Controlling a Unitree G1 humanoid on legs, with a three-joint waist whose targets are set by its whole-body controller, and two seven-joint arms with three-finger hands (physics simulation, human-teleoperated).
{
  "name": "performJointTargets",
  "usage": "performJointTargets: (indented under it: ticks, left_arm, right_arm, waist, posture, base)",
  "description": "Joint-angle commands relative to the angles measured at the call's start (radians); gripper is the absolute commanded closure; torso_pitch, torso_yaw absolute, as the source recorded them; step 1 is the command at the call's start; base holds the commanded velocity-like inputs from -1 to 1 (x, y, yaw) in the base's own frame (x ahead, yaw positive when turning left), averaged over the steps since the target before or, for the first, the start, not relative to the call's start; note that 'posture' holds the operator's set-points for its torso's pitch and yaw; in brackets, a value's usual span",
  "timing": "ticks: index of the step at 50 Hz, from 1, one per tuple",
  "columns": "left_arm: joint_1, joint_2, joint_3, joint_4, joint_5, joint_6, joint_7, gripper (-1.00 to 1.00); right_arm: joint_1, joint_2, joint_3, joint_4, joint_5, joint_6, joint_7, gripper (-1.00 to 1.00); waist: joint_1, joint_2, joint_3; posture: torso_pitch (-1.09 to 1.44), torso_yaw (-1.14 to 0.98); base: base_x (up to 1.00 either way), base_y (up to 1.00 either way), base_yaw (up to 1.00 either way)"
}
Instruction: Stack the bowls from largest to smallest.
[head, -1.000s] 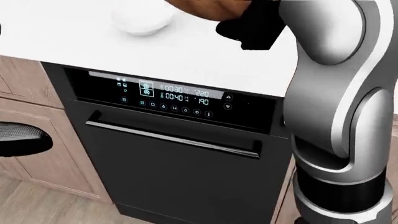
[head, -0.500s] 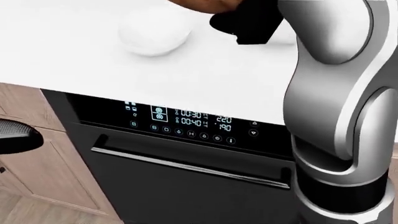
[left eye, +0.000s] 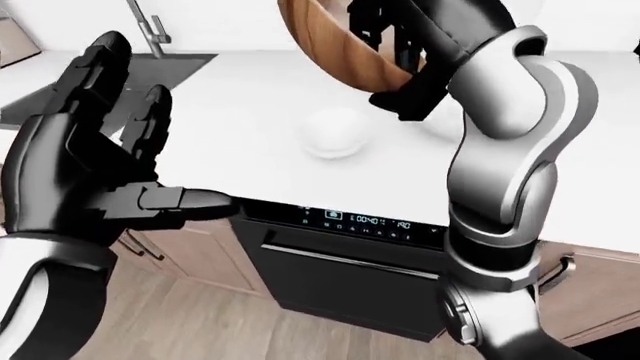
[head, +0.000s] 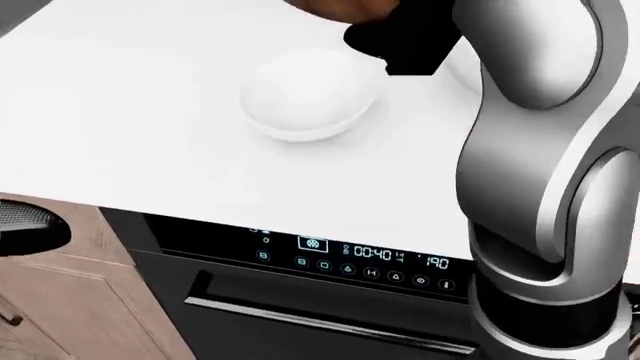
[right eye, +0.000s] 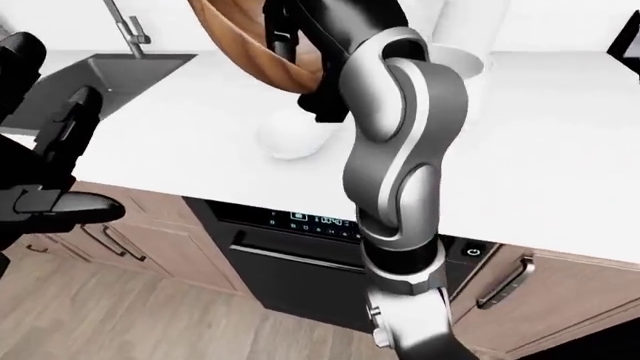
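A large wooden bowl (left eye: 325, 56) hangs tilted above the white counter (left eye: 250, 150) at the top of the left-eye view, with my right hand (left eye: 388, 28) shut on its rim. Just below it a small white bowl (head: 310, 94) stands upright on the counter. Another white bowl (right eye: 462, 61) stands behind my right arm, partly hidden. My left hand (left eye: 150, 142) is held up open at the left, off the counter's edge and holding nothing.
A sink (left eye: 60, 94) with a faucet (left eye: 150, 30) is set into the counter at the upper left. Under the counter sit a black appliance with a lit display (head: 350, 259) and wooden cabinets (right eye: 520, 292). Wood floor (left eye: 200, 322) lies below.
The head view has tilted up: counter and appliance slid down the picture, and the upright white bowl now shows whole and larger. The right hand still holds the wooden bowl.
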Motion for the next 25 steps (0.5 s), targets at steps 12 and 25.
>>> performJointTargets:
  ticks: [12, 25]
  left_arm:
    - [-0.02, 0.004, 0.002, -0.011, 0.019, -0.016, -0.002, -1.0]
    - [-0.05, 0.025, 0.003, 0.002, -0.009, -0.011, 0.018, -1.0]
  right_arm:
    - [-0.039, -0.017, -0.007, -0.029, 0.023, 0.031, -0.004, 1.0]
    - [-0.03, -0.02, -0.003, -0.03, 0.042, 0.006, -0.002, 1.0]
  waist:
    - [-0.01, -0.036, -0.033]
    - [0.006, -0.127, -0.009]
  posture:
    - [0.0, 0.0]
    - [0.0, 0.0]
  base:
    - [0.0, 0.0, -0.51]
    - [0.0, 0.0, -0.77]
